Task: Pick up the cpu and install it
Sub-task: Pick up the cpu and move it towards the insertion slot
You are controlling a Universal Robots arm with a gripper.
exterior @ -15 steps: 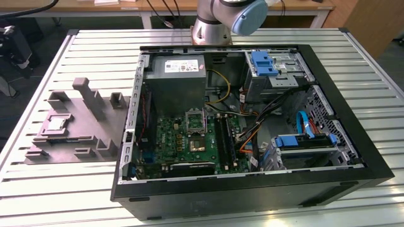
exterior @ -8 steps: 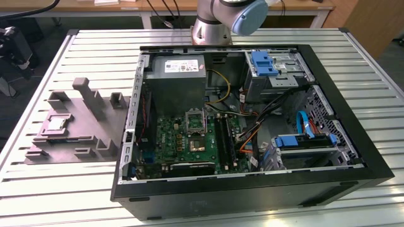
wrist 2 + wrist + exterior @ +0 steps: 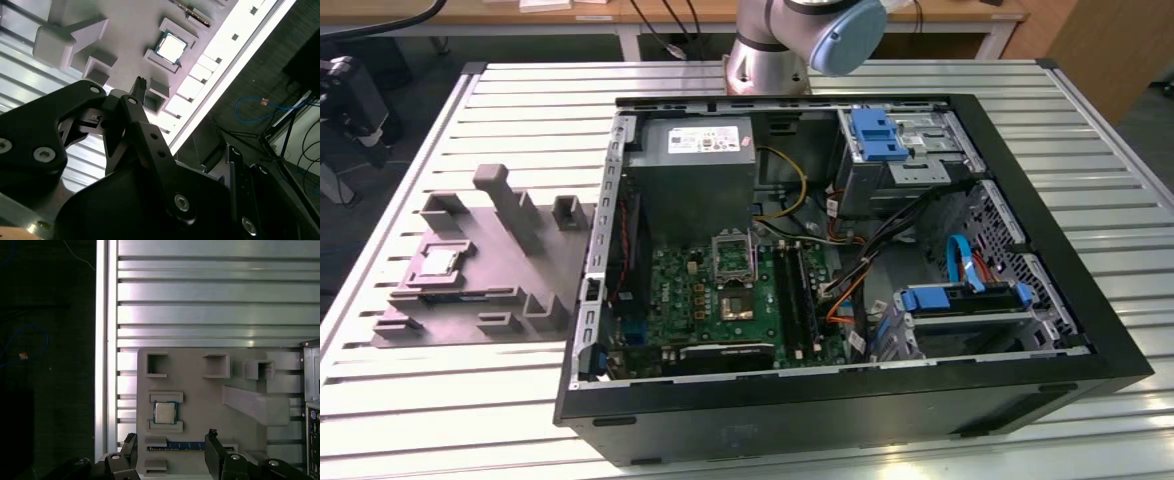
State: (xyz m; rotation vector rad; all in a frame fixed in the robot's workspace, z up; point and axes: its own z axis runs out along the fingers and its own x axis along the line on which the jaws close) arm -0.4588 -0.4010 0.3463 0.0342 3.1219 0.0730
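Slatted table (image 3: 200,305) carries the tray (image 3: 200,405) seating the cpu (image 3: 164,413) (light, rigid, likely fragile underneath: pinch opposite edges), near which the gripper (image 3: 171,436) hangs spread and empty.

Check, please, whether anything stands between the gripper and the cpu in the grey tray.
Nothing visible does. In the first wrist view the cpu lies uncovered in its recess of the grey tray, and the open gripper hangs above the tray, holding nothing. The tray's upright posts stand to one side of the chip.
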